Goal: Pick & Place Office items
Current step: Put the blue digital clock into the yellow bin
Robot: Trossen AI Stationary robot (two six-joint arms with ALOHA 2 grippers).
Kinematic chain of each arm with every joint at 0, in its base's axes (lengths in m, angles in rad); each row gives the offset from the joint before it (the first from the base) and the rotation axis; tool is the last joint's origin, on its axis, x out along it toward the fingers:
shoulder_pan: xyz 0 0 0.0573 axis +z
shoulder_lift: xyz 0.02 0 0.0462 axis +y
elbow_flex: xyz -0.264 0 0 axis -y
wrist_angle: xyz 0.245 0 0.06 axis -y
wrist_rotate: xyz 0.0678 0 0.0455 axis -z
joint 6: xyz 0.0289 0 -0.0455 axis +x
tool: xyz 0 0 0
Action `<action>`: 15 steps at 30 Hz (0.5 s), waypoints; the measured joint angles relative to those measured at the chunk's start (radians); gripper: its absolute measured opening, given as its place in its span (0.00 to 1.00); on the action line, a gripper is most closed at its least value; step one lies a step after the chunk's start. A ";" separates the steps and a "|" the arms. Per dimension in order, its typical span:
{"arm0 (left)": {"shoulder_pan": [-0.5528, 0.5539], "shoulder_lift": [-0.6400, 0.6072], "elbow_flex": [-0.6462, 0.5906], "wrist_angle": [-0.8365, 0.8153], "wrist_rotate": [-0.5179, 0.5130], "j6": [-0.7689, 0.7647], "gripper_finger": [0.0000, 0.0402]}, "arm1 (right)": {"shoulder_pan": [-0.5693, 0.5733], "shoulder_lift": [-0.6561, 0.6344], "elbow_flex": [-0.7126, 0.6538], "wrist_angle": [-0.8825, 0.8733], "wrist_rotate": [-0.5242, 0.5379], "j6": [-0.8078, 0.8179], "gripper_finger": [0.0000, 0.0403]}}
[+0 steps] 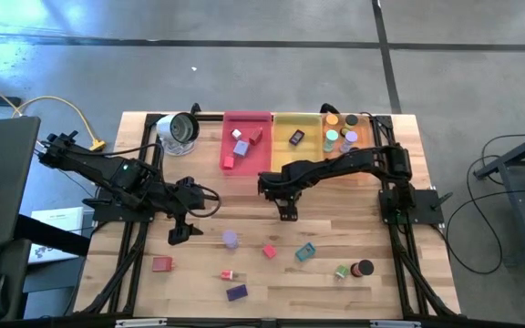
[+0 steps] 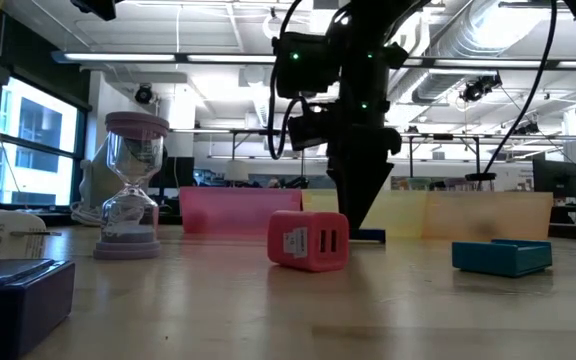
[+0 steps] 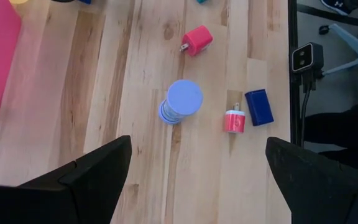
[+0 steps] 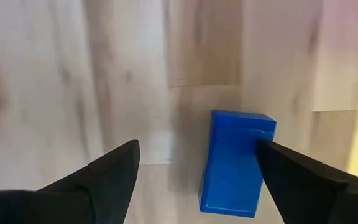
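My right gripper (image 1: 287, 212) points straight down, open, low over the table in front of the trays. A blue block (image 4: 235, 163) lies flat on the wood between its fingers, close beside one finger (image 4: 291, 171); the high view hides it. My left gripper (image 1: 181, 233) hangs open above the table's left part, with nothing between its fingers (image 3: 197, 180). Beyond it stand a lavender hourglass-like cylinder (image 3: 180, 102), a pink block (image 3: 196, 41), a small red piece (image 3: 234, 120) and a purple block (image 3: 259, 107). A teal block (image 1: 305, 252) lies farther right. My right gripper stands astride the blue block from above. One fingertip (image 4: 263, 148) is right at the block's long side near a corner (image 4: 253, 134), but I cannot tell whether it touches. The block lies flat on the table.
A pink tray (image 1: 247, 164), a yellow tray (image 1: 281, 123) and an orange tray (image 1: 365, 123) line the far edge, with pieces in them. A silver-and-white round object (image 1: 179, 129) stands at the far left. A red block (image 1: 161, 264), a green block (image 1: 342, 271) and a black disc (image 1: 364, 268) lie near the front.
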 joint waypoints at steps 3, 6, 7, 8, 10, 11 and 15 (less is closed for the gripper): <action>0.000 0.000 0.000 0.000 0.000 0.000 0.90 | 0.009 -0.001 0.000 0.002 -0.048 0.000 0.77; 0.000 0.000 0.000 0.000 0.000 0.000 0.90 | 0.022 -0.002 0.000 0.005 -0.101 0.000 0.77; 0.000 0.000 0.000 0.000 0.000 0.000 0.90 | 0.028 -0.002 0.000 0.007 -0.107 0.000 0.77; 0.000 0.000 0.000 0.000 0.000 0.000 0.90 | 0.035 -0.002 0.000 0.009 -0.104 0.000 0.77; 0.000 0.000 0.000 0.000 0.000 0.000 0.90 | 0.050 -0.007 0.000 0.010 -0.077 0.001 0.77; 0.000 0.000 0.000 0.000 -0.001 0.000 0.90 | 0.056 -0.011 0.000 0.010 -0.065 -0.001 0.77; 0.000 0.000 0.000 0.000 -0.008 0.000 0.90 | 0.079 -0.043 -0.004 0.009 -0.017 -0.013 0.76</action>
